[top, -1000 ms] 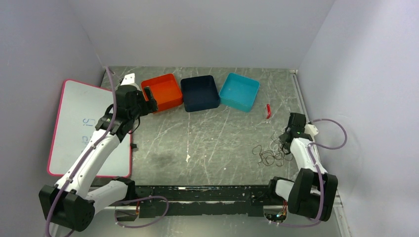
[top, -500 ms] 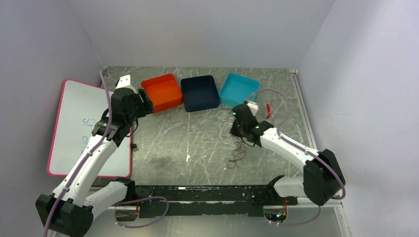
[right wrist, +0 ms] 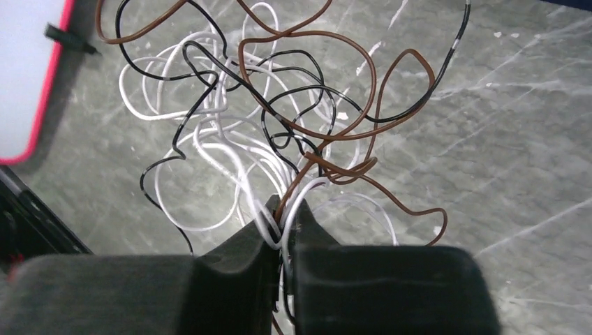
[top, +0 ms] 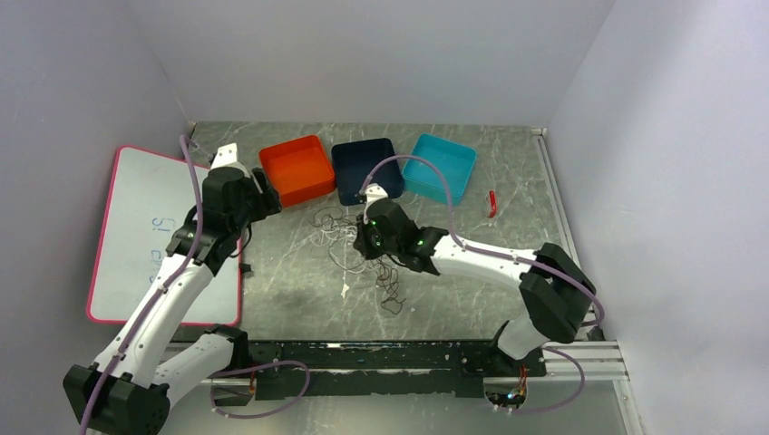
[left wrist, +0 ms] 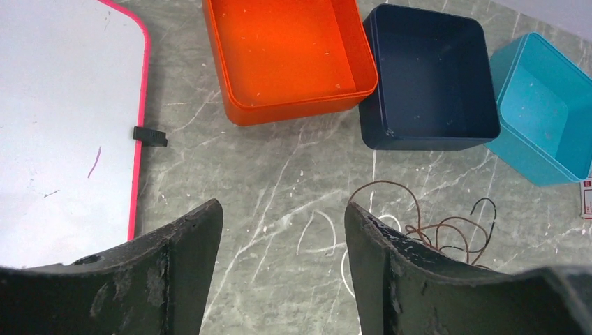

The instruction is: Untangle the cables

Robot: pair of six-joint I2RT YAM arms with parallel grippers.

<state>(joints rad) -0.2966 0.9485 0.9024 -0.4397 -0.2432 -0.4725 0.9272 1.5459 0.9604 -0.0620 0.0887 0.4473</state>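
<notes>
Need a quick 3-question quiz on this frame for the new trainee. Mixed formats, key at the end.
1. True or false: the left gripper holds one of the cables.
2. Multiple choice: the right gripper is A) shut on the cables, B) open above them, C) resting inside a container.
3. Short answer: what colour is the bin standing between the orange bin and the teal bin?

Key: 1. False: its jaws stand open with nothing between them. 2. A. 3. Dark blue.

Overhead view spans the table (top: pixel 508 217); both wrist views look down, sharing the cables (right wrist: pixel 312 159).
</notes>
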